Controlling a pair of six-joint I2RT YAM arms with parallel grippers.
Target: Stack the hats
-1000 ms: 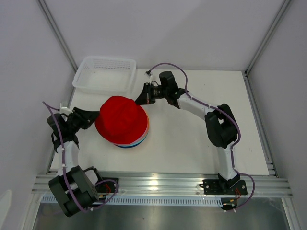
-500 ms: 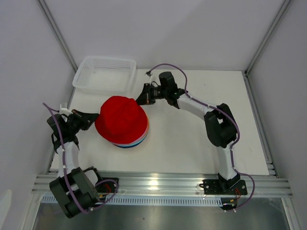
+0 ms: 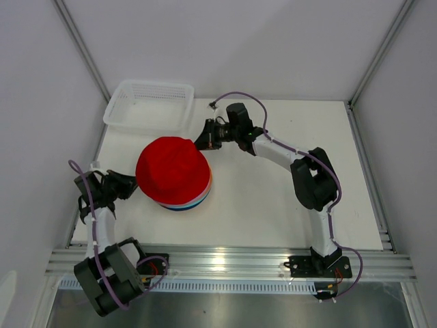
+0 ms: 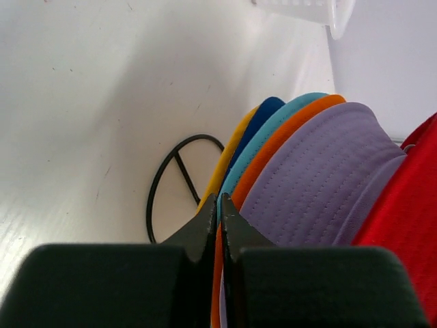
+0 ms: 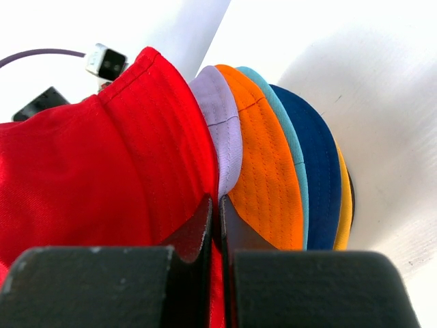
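Observation:
The hats stand in one stack with the red hat [image 3: 173,169] on top. Below it show the lavender [image 4: 321,178], orange [image 4: 287,133], teal [image 4: 290,108], navy [image 4: 263,109] and yellow [image 4: 222,164] brims. My left gripper [image 3: 131,184] [image 4: 218,199] is at the stack's left edge. It is shut, with nothing between its fingers. My right gripper [image 3: 200,143] [image 5: 216,199] is at the stack's far right edge, shut on the red hat's [image 5: 89,171] brim, beside the lavender [image 5: 222,116] and orange [image 5: 270,171] brims.
A black wire stand's ring [image 4: 171,178] lies on the white table under the stack. A white mesh basket [image 3: 149,106] sits at the back left corner, close to the side wall. The right arm's elbow [image 3: 314,181] reaches over the table's right half.
My left gripper has shut and has moved toward the near edge along the stack's left side. The right gripper and the stack have hardly moved.

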